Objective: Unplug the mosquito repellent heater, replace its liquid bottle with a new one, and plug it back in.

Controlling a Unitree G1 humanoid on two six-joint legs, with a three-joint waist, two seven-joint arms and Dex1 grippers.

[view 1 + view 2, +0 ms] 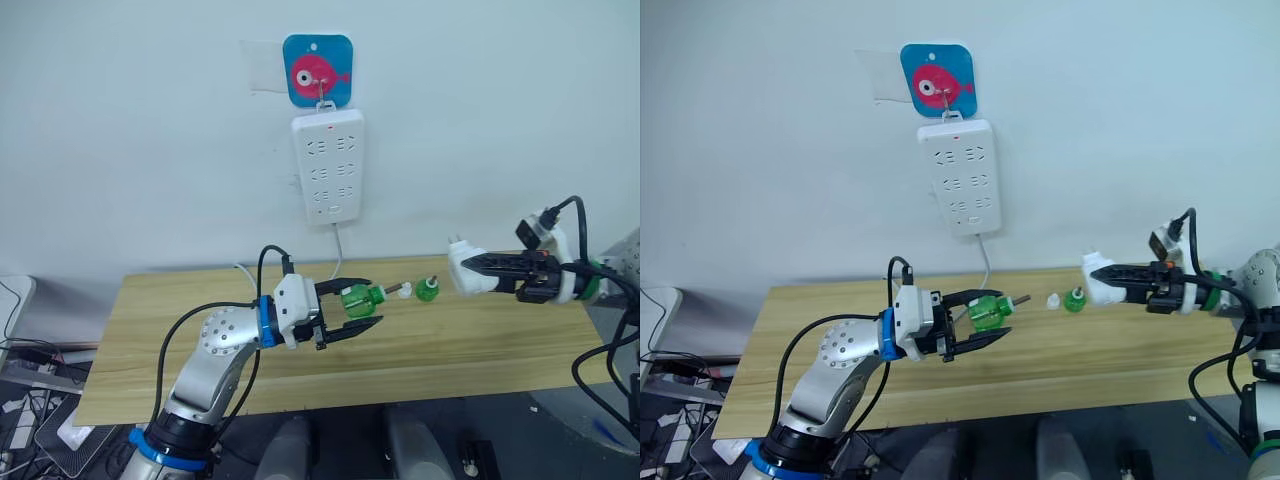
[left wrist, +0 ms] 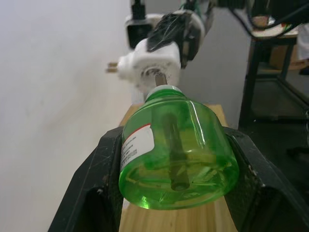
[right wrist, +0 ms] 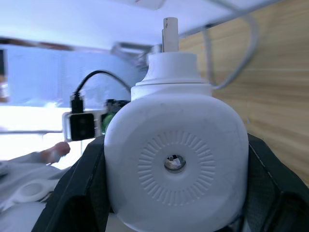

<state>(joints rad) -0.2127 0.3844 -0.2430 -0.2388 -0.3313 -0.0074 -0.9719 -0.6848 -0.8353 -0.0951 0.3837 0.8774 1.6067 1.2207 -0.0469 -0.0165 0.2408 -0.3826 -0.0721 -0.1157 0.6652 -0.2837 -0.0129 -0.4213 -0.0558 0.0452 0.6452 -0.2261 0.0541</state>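
Left claw (image 1: 352, 312) clamped on translucent green plastic bottle (image 1: 357, 297), flat-sided, white label, dark wick rod projecting from neck, held above pale wood-grain table (image 1: 200, 300). Right claw (image 1: 462, 266) grips mosquito repellent heater (image 1: 464, 272): smooth white rounded plastic, ribbed round face, metal prongs, raised over table's right end. Second small green bottle (image 1: 427, 289) and white cap (image 1: 405, 292) on table between claws. White power strip (image 1: 327, 166) hangs on wall.
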